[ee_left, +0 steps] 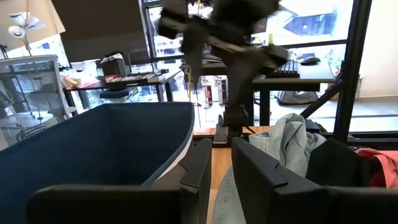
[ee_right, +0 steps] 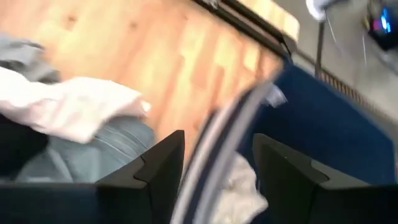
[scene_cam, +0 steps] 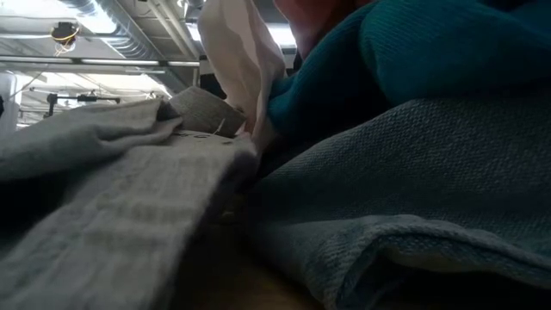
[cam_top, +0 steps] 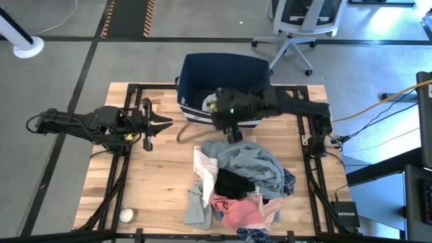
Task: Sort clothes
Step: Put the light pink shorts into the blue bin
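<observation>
The clothes lie in a heap on the wooden table's near middle: grey-blue denim (cam_top: 255, 162), white (cam_top: 202, 165), black (cam_top: 233, 182), pink (cam_top: 236, 210), light grey (cam_top: 196, 206) and plaid (cam_top: 290, 183). The low view shows light grey (scene_cam: 103, 198), teal (scene_cam: 413, 52) and grey-blue (scene_cam: 413, 172) cloth close up. My right gripper (cam_top: 234, 135) is open and empty over the near rim (ee_right: 214, 146) of the navy bin (cam_top: 223, 77), between the bin and the heap. A white cloth (ee_right: 244, 182) lies in the bin. My left gripper (cam_top: 162, 123) hovers at the table's left, slightly open and empty.
A small white ball (cam_top: 126, 214) lies at the table's near left corner. The bin stands at the far middle edge. Black frame rails (cam_top: 121, 169) run along both sides. Bare wood (cam_top: 162, 175) lies between my left gripper and the heap. An office chair (cam_top: 304, 27) stands beyond the table.
</observation>
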